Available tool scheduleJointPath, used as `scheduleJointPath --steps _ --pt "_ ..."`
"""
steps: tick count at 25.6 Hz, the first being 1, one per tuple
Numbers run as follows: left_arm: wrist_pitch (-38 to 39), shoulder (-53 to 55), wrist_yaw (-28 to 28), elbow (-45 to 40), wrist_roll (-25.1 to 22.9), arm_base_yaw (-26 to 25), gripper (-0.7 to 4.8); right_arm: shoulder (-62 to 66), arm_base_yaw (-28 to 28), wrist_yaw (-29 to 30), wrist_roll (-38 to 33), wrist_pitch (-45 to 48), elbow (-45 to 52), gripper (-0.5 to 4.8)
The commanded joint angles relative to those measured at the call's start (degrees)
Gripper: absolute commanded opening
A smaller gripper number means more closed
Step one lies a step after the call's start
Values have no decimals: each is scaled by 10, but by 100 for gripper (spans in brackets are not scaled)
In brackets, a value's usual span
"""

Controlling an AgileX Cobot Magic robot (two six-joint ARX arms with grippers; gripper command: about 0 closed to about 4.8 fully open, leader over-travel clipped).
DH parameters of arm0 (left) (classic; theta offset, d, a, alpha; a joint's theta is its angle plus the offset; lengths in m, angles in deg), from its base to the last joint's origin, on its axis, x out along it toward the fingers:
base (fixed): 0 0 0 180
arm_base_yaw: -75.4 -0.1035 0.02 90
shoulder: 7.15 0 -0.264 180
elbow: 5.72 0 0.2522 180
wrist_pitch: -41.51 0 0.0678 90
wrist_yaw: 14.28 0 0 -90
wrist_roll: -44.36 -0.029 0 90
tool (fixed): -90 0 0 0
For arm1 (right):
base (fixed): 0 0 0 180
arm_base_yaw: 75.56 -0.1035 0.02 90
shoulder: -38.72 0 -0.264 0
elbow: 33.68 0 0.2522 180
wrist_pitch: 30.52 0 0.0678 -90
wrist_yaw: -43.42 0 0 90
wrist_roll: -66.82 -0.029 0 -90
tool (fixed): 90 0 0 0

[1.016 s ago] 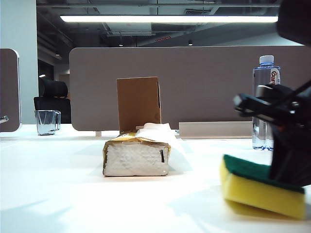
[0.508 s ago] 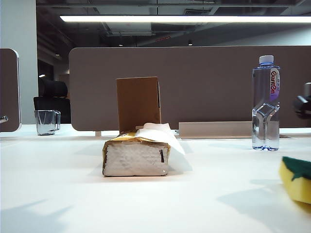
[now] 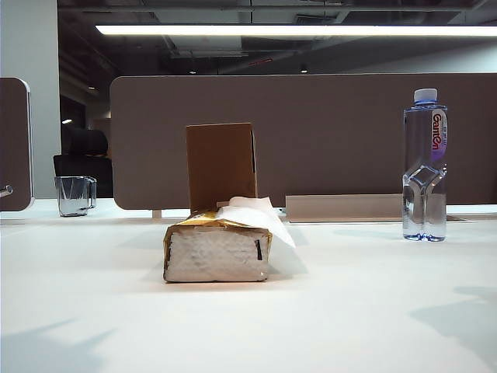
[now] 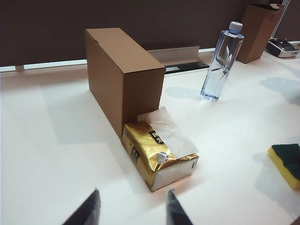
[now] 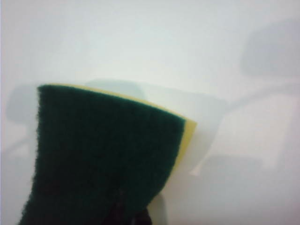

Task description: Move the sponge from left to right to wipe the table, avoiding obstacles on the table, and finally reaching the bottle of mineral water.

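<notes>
At the right edge of your left wrist view, the sponge (image 4: 287, 165) is cut off by the frame, held in your right gripper well apart from the bottle of mineral water (image 4: 221, 61). Your right gripper (image 5: 129, 216) is mostly hidden, clamped shut on the sponge. Your left gripper (image 4: 130, 210) hangs parted and empty before the tissue pack (image 4: 157, 154) and cardboard box (image 4: 123, 77).

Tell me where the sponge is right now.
The sponge has left the exterior view; the left wrist view shows it in the right gripper, right of the tissue pack and nearer than the bottle, and it fills the right wrist view.
</notes>
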Motion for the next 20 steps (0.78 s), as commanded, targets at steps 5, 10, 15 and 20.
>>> scheduleJointPath --steps 5,10,15,20 --pt "-5 0 -2 4 -2 1 179 6 5 -18 9 50 18 -5" --pt "-5 0 -2 4 -2 1 179 69 37 2 24 96 24 -5" --pt "-5 0 -2 4 -4 1 179 144 37 15 31 197 23 -5" --pt "-5 0 -2 4 -4 0 179 208 52 21 38 254 23 -5"
